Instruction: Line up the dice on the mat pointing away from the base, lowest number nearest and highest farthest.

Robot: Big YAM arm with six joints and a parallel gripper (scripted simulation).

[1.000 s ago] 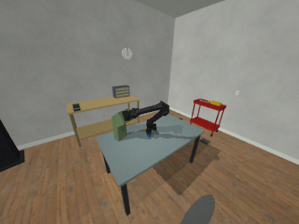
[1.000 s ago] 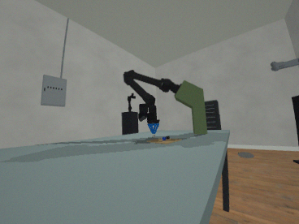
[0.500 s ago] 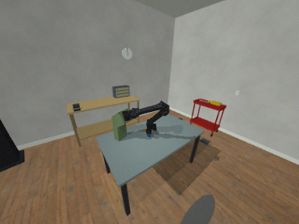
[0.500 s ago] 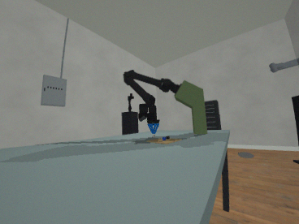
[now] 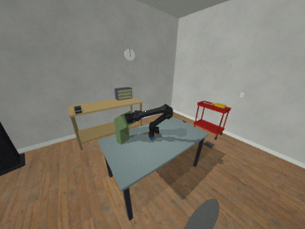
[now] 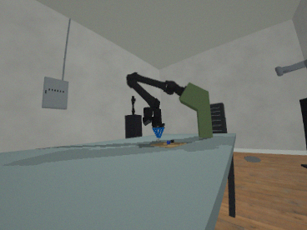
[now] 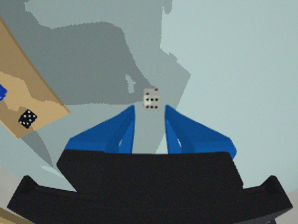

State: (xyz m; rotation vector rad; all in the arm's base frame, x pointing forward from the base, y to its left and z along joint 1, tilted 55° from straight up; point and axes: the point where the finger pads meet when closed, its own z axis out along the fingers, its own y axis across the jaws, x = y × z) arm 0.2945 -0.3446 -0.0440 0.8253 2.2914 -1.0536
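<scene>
My fingers part-open, gripping nothing; white die (image 7: 152, 98) beyond tips, off mat (image 7: 29, 96). Careless descent could tip die, changing face.

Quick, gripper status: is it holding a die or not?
Gripper: partly open, holding nothing. The small white cube die lies on the grey table just beyond the blue fingers, not between them.

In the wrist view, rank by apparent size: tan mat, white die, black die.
1. Tan mat, largest, though cropped by the frame.
2. and 3. White die and black die look alike; not ranked.
</scene>
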